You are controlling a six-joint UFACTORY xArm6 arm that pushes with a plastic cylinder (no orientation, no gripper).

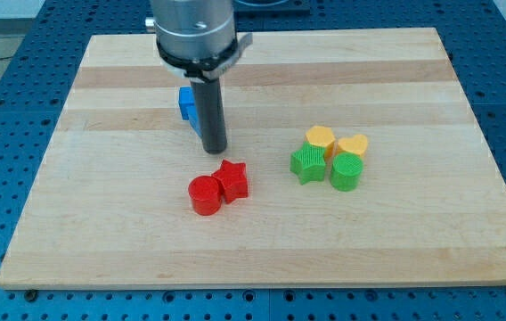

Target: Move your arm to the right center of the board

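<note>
My tip [215,148], no claw fitted, is being kept near the board's [413,259] centre; it is best being routed toward the right edge above the yellow-green cluster [330,157].

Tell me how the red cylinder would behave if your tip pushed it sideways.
The red cylinder looks squat, standing on a flat end, so it would probably slide rather than tip or roll. It touches the red star, so a push from the view's left would likely move both. My tip is just beyond them.

Red star [232,179], blue block [185,103], pale striped board [395,241]
</note>
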